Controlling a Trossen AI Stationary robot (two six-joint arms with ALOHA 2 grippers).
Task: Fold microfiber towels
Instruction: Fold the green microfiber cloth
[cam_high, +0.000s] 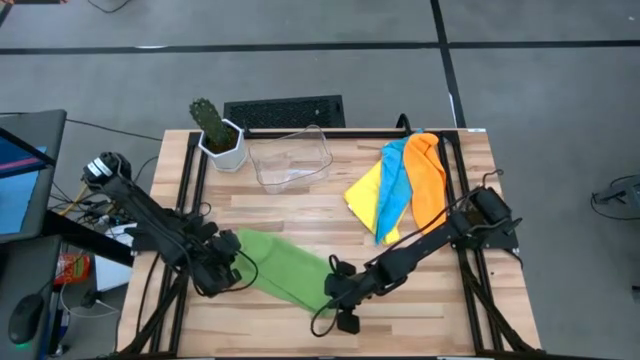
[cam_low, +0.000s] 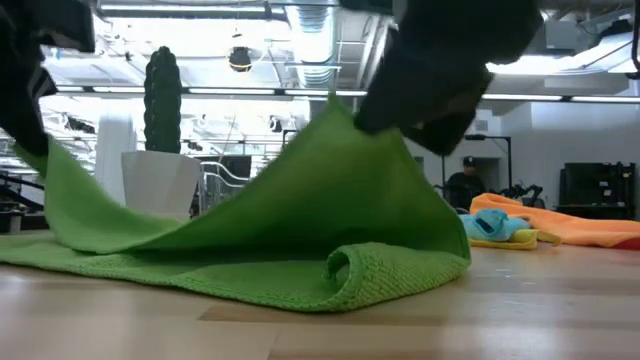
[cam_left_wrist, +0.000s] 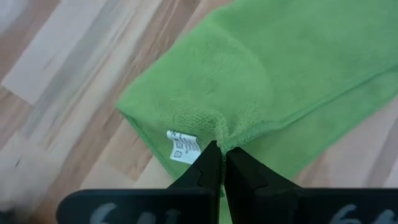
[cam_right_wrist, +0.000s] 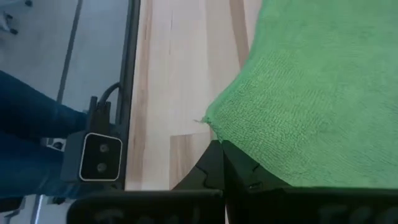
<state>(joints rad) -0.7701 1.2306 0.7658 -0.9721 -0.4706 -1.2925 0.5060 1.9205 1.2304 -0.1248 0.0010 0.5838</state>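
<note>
A green microfiber towel (cam_high: 285, 268) lies near the table's front, left of centre, its lower part flat on the wood. Both ends are raised like a tent in the low view (cam_low: 300, 210). My left gripper (cam_high: 237, 262) is shut on its left end, and my right gripper (cam_high: 333, 288) is shut on its right end. Yellow (cam_high: 365, 190), light blue (cam_high: 393, 190) and orange (cam_high: 428, 175) towels lie in a loose pile at the right back. My left gripper pinches the towel's hemmed edge (cam_left_wrist: 225, 132) between its two fingers, next to the white label (cam_left_wrist: 183, 146). The fingers slant down from the table's left side. That end is lifted, and the cloth falls away slack to the table. How many layers, I cannot tell. My right gripper pinches a corner of the towel (cam_right_wrist: 214, 127) between its two fingers, slanting down from the right. The corner stands raised as a peak (cam_low: 335, 108). From there the cloth slopes down slack to a rolled fold (cam_low: 350, 272) on the table.
A clear plastic bin (cam_high: 290, 158) and a potted cactus in a white pot (cam_high: 218, 135) stand at the back of the table. Bare wood (cam_high: 300, 215) shows between the green towel and the bin. A person stands far off in the room (cam_low: 465, 180).
</note>
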